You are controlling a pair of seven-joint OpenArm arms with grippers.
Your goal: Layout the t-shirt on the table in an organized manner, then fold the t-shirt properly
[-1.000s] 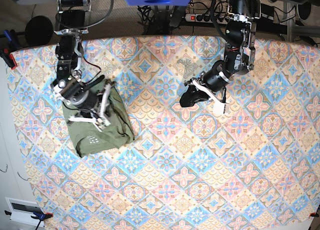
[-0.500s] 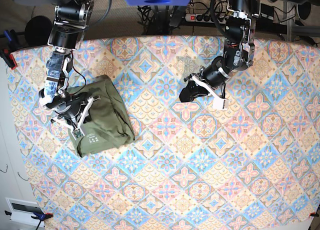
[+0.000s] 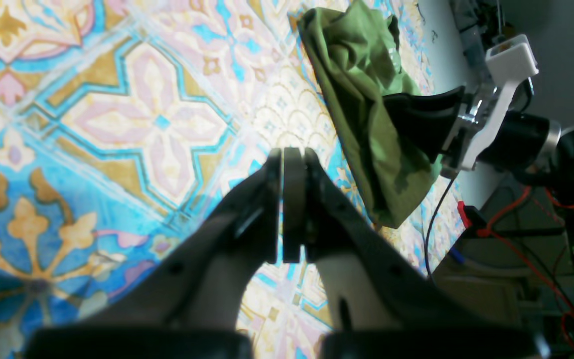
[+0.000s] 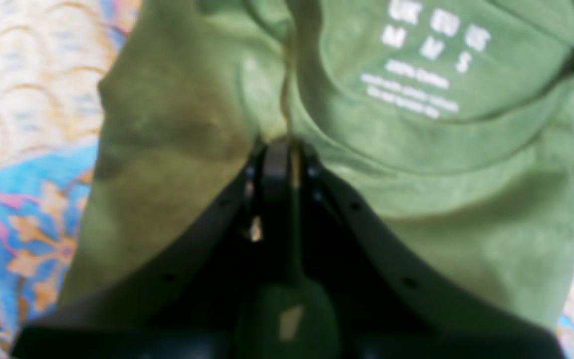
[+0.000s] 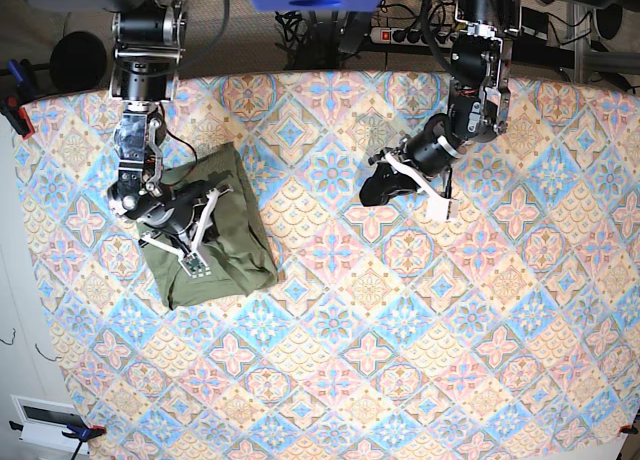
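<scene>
The olive-green t-shirt [image 5: 228,235] lies as a folded bundle near the left side of the table [image 5: 400,360]. My right gripper [image 5: 192,248] rests on its left part. In the right wrist view that gripper [image 4: 278,144] is shut on a ridge of the t-shirt [image 4: 441,164] just below the white printed neck label [image 4: 416,75]. My left gripper [image 5: 378,192] hovers low over the table's middle, far from the shirt. In the left wrist view, the left gripper [image 3: 292,154] is shut with nothing in it, and the t-shirt [image 3: 361,94] lies beyond it.
A power strip and cables [image 5: 400,35] lie behind the table's far edge. A red clamp [image 5: 18,115] sits at the left edge, well away from the shirt. A white box [image 5: 45,420] lies off the table's lower left corner.
My right arm swung left without the shirt, then back right. The bundle now lies slightly further right. The left arm barely moved.
</scene>
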